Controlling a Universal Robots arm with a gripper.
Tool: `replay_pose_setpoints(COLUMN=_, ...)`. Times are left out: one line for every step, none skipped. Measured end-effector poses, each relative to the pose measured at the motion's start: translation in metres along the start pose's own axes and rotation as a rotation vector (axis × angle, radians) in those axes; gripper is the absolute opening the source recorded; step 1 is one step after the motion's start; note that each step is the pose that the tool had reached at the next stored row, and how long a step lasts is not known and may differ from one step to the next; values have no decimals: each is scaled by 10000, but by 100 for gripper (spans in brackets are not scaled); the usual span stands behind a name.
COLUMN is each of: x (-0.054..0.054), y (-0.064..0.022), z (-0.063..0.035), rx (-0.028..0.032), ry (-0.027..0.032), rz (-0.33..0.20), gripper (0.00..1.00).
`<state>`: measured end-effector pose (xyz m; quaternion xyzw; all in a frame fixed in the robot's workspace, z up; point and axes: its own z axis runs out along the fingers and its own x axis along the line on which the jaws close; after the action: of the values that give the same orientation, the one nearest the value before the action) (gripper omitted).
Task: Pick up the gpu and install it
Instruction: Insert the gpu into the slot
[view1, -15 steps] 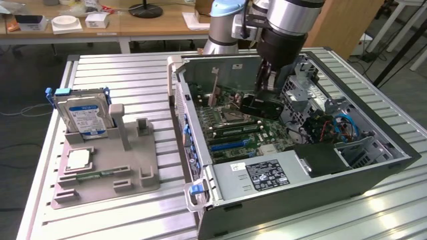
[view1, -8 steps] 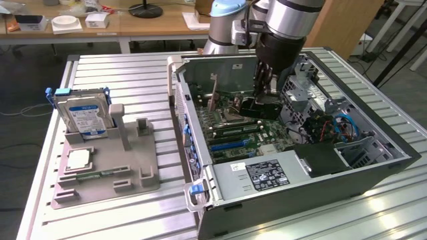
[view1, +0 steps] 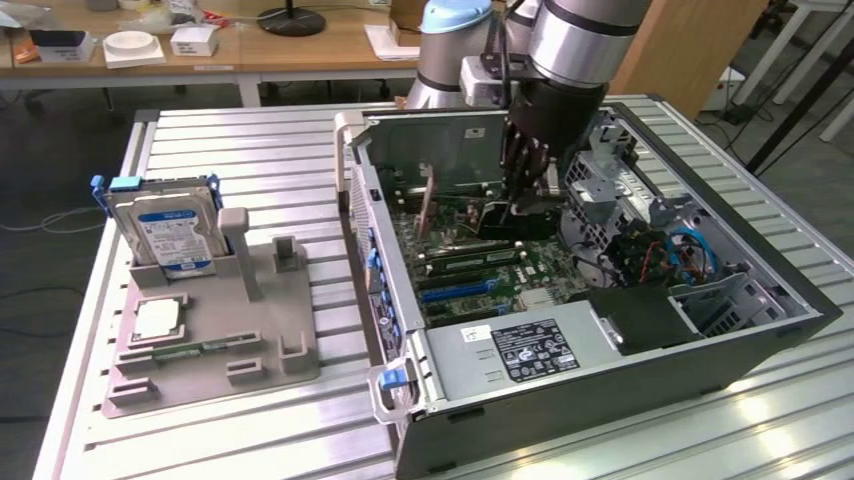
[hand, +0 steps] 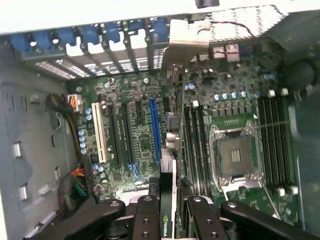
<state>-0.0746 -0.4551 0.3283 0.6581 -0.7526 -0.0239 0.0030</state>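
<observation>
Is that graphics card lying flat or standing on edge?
On edge: the gpu shows as a thin strip clamped in the gripper.

Slatted metal table (view1: 240, 430), wooden desks (view1: 320, 55) behind, grey floor (view1: 54, 170)

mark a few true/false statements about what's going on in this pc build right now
1. The gripper holds the gpu inside the computer case. True.
2. The hard drive lies inside the case. False: it stands upright in the grey holder on the exterior view's left.
3. The motherboard has a long blue slot. True.
4. The case is closed up. False: its side is open and the motherboard is exposed.
</observation>
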Motion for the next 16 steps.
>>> replay_pose_setpoints(x=0, y=0, z=8, rx=-4, ry=6, rz=-180, gripper=26)
replay_pose_setpoints(x=0, y=-1, z=16, rx=-9, ry=14, rz=-371, gripper=26)
replay_pose_setpoints(x=0, y=-1, z=22, rx=-14, ry=21, rz=-546, gripper=26)
replay_pose_setpoints(x=0, y=-1, z=27, rx=-18, ry=29, rz=-714, gripper=26)
replay_pose_setpoints(x=1, y=-1, z=31, rx=-22, ry=34, rz=-869, gripper=26)
replay_pose_setpoints(x=1, y=-1, z=35, rx=-26, ry=39, rz=-1013, gripper=26)
replay_pose_setpoints(x=1, y=-1, z=35, rx=-29, ry=44, rz=-1096, gripper=26)
replay_pose_setpoints(x=1, y=-1, z=35, rx=-29, ry=44, rz=-1108, gripper=26)
replay_pose_setpoints(x=1, y=-1, z=35, rx=-29, ry=44, rz=-1108, gripper=26)
replay_pose_setpoints(x=1, y=-1, z=35, rx=-29, ry=44, rz=-1109, gripper=26)
replay_pose_setpoints(x=1, y=-2, z=36, rx=-24, ry=43, rz=-1110, gripper=26)
replay_pose_setpoints(x=0, y=-2, z=44, rx=0, ry=36, rz=-1113, gripper=26)
replay_pose_setpoints(x=1, y=-2, z=56, rx=30, ry=34, rz=-1115, gripper=26)
replay_pose_setpoints(x=2, y=-1, z=67, rx=51, ry=41, rz=-1121, gripper=26)
replay_pose_setpoints(x=7, y=11, z=180, rx=188, ry=82, rz=-1200, gripper=26)
replay_pose_setpoints(x=9, y=25, z=192, rx=190, ry=105, rz=-1220, gripper=26)
